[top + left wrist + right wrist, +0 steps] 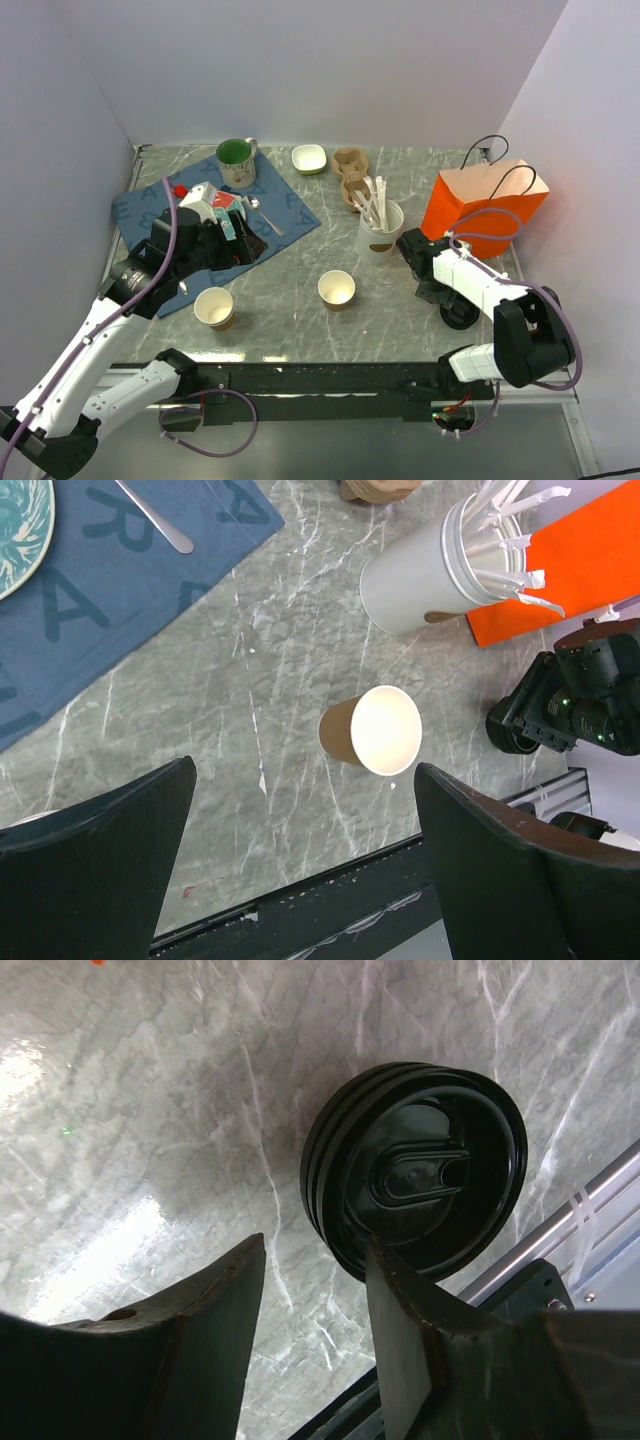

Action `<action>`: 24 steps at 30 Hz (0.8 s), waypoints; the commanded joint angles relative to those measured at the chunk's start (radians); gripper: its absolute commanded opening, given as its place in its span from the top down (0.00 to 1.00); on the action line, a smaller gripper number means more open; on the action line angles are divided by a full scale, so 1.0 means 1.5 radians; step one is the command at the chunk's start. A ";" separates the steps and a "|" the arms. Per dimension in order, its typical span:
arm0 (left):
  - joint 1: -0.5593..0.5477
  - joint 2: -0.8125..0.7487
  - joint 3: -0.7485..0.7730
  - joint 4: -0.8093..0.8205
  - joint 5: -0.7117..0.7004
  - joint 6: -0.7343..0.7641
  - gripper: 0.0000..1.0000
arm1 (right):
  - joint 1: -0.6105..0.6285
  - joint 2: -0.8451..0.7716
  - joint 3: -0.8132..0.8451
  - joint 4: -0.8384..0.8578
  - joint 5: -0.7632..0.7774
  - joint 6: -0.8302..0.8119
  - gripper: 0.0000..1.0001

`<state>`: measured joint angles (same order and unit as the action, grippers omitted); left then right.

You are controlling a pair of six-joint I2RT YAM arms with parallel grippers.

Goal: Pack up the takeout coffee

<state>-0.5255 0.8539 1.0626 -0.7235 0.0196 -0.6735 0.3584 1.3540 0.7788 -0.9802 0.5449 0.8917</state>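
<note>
Evidently flat, black lid (420, 1175), face up

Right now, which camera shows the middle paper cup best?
Left wrist: the middle paper cup sits close, mid-frame, its empty cream inside plain. Top external shows it small but whole. Right wrist misses it, showing black lids instead.

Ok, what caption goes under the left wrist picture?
Open left gripper facing a lidless paper cup on the marble table.

marble table (290, 270), blue cloth (295, 215), two paper cups (214, 308) (336, 289), orange bag (480, 205), black lids (420, 1180)
</note>
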 commanded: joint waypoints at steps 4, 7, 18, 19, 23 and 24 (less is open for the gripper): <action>-0.005 -0.009 0.034 0.005 -0.032 0.015 0.03 | -0.007 0.001 0.016 -0.006 0.022 0.008 0.58; -0.005 -0.008 0.036 0.007 -0.033 0.015 0.03 | -0.006 -0.004 0.014 -0.006 0.022 0.009 0.64; -0.005 0.004 0.057 0.006 -0.040 0.020 0.03 | 0.002 0.004 0.028 -0.013 0.012 -0.006 0.88; -0.005 0.005 0.057 0.007 -0.041 0.019 0.03 | 0.010 0.001 0.030 -0.015 0.014 -0.006 0.89; -0.005 0.009 0.056 0.013 -0.042 0.018 0.03 | 0.027 -0.004 0.041 -0.033 0.020 -0.003 0.92; -0.005 0.012 0.057 0.014 -0.042 0.017 0.03 | 0.028 -0.006 0.047 -0.043 0.022 0.000 0.92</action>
<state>-0.5282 0.8627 1.1110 -0.7258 -0.0250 -0.6651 0.3798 1.3628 0.7895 -0.9966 0.5381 0.8768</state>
